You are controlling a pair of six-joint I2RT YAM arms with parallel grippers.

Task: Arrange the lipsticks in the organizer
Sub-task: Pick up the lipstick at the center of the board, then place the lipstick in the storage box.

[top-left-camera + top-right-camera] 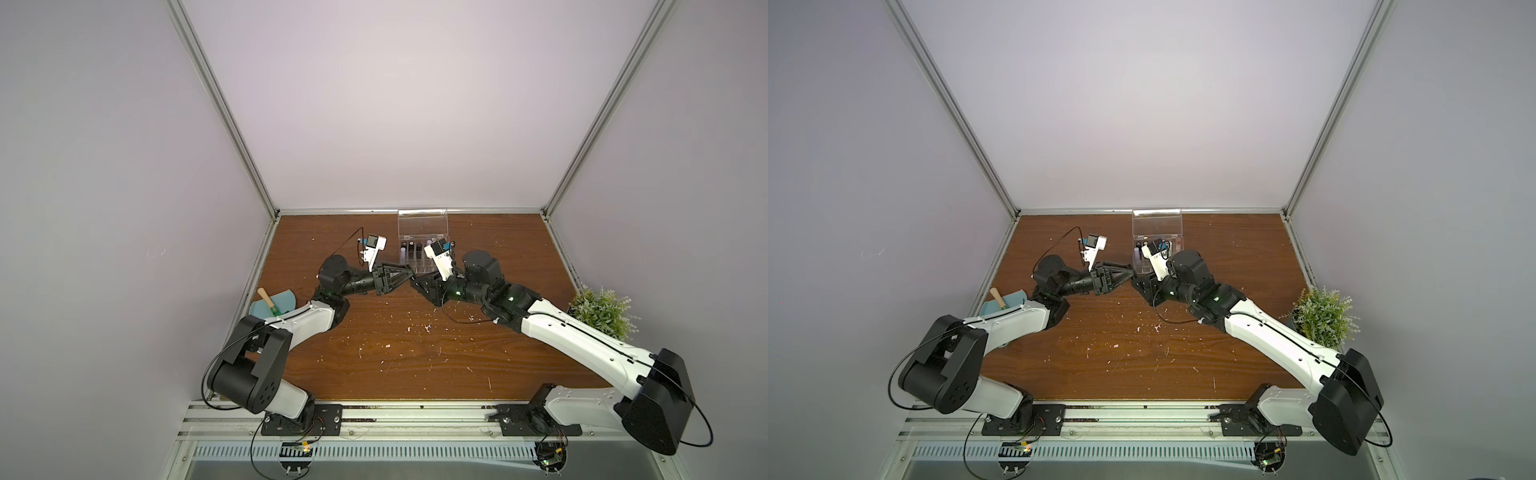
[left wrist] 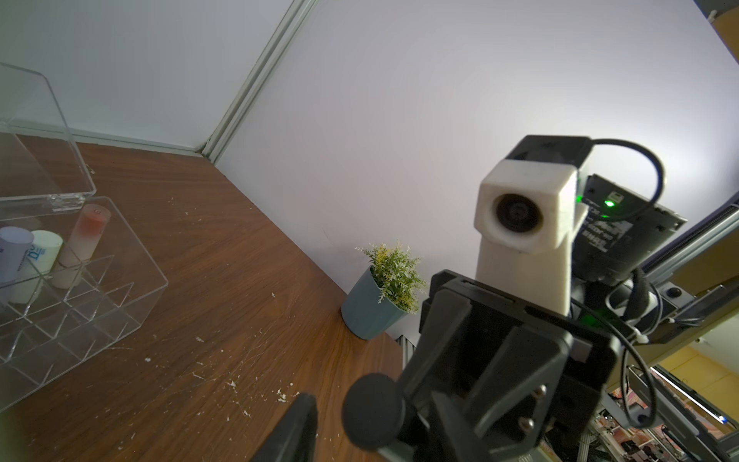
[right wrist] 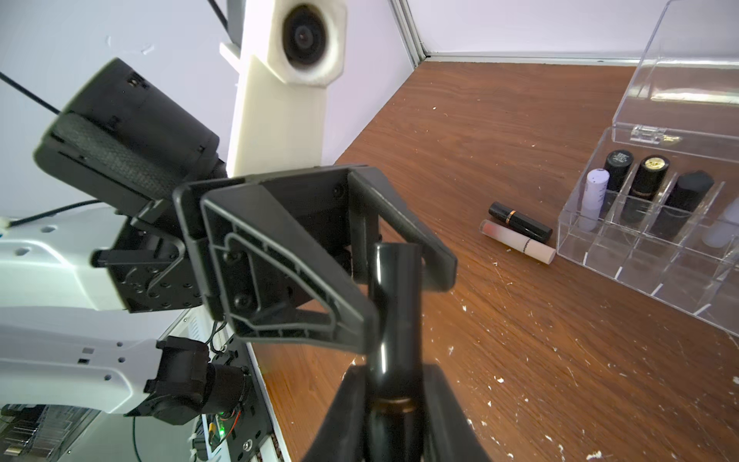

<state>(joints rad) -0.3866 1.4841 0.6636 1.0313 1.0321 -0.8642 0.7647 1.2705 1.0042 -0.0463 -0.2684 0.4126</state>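
Both grippers meet in front of the clear organizer [image 1: 415,267], whose lid [image 1: 423,222] stands open. My right gripper [image 3: 394,374] is shut on a glossy black lipstick [image 3: 396,320]. My left gripper [image 3: 400,294] straddles the tube's far end. One of its fingers [image 2: 294,428] stands a small gap away from the tube's round end [image 2: 372,412]. Several lipsticks stand in the back compartments: lilac-white [image 3: 596,192], black [image 3: 618,164], gold-topped black [image 3: 650,176] and peach-pink [image 2: 86,244]. A black tube [image 3: 520,222] and a peach-pink tube [image 3: 518,242] lie on the table beside the organizer.
A teal dustpan with a wooden-handled brush [image 1: 274,305] lies at the table's left edge. A potted plant [image 1: 602,311] stands at the right edge. White crumbs [image 1: 415,328] are scattered over the wooden table.
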